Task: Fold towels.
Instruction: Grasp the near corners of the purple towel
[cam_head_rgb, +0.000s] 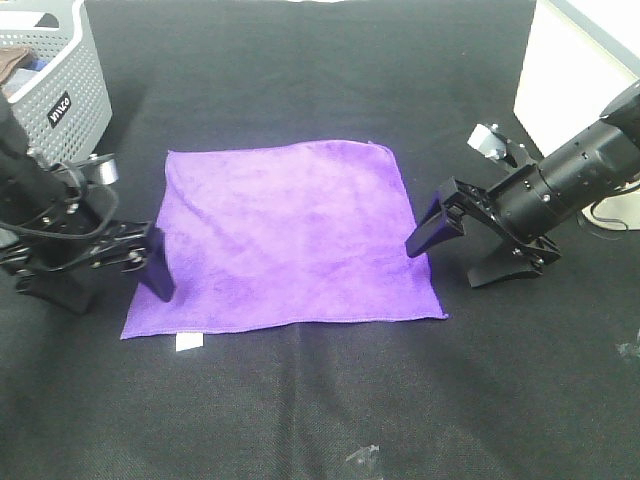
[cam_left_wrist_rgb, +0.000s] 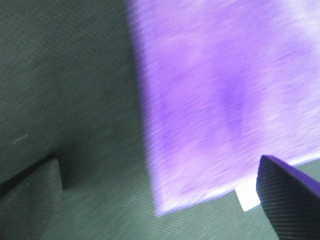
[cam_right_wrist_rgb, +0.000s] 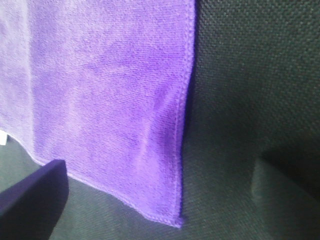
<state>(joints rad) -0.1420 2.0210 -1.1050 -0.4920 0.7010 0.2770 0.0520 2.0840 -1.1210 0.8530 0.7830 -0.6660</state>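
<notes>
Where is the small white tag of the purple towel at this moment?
In the exterior high view, the white tag sticks out at the purple towel's near left corner, close to the left gripper.

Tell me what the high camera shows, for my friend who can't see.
A purple towel lies spread flat on a black table, its small white tag at the near left corner. The open left pincer and open right pincer are at its side edges; a grey basket stands far left.
</notes>
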